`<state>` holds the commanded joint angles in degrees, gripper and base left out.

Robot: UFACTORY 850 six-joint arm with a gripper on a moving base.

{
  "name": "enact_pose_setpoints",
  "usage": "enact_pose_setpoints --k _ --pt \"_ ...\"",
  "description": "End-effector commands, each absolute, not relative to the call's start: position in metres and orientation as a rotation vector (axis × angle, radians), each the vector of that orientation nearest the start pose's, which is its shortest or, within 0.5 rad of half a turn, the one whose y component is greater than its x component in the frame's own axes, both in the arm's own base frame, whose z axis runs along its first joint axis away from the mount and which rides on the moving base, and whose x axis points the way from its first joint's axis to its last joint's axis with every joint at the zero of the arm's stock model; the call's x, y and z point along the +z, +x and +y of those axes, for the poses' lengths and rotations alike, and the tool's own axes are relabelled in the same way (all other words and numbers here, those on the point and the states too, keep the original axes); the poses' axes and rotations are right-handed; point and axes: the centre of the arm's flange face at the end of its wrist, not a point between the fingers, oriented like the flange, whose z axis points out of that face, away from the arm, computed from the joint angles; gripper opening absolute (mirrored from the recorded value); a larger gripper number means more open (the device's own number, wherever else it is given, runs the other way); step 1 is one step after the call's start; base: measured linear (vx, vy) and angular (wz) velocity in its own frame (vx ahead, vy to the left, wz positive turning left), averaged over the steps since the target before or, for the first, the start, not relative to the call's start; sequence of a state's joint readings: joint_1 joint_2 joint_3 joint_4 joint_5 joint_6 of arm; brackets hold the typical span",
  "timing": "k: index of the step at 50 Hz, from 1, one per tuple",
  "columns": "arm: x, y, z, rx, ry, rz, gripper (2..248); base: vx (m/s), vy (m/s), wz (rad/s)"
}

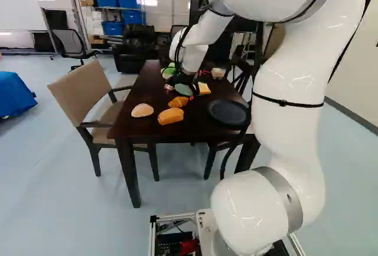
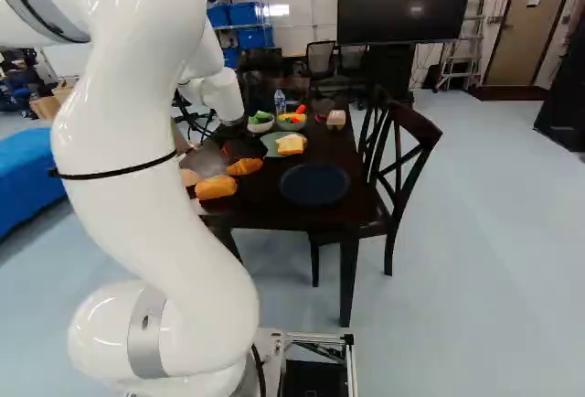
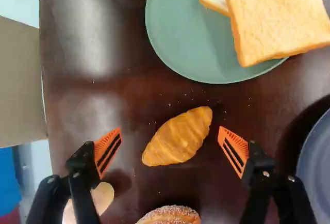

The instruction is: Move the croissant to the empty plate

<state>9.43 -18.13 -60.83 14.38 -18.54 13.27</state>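
Claw [image 3: 169, 132]: spread wide — probably to straddle the croissant's middle.
Croissant [image 3: 178, 137]: flat on the worktop [image 3: 136, 92], between the fingers, ungripped.
Empty plate [image 2: 314, 184]: whole in both base views, only partly shown in the wrist view.
Bottle [image 2: 280, 104]: visible in the right base view — nowhere else.

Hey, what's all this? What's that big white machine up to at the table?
It's a robot arm that is meant to move the croissant to an empty plate. Right now its gripper is open over the croissant, one finger to each side with a gap between, so nothing is held. The croissant lies on the table. The dark plate is empty, probably where it's headed; the green plate has bread slices on it.
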Motion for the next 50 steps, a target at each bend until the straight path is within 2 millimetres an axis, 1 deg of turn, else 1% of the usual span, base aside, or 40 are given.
enact_pose_setpoints --k 7,15,50 --pt "0.4404 0.5536 0.0987 -0.506 -2.833 0.516 247 0.000 0.000 0.000" --pt "0.4394 0.5522 0.0989 -0.451 -2.811 0.629 247 0.000 0.000 0.000" --pt "0.4394 0.5533 0.0963 -0.425 -2.665 1.042 247 0.000 0.000 0.000"
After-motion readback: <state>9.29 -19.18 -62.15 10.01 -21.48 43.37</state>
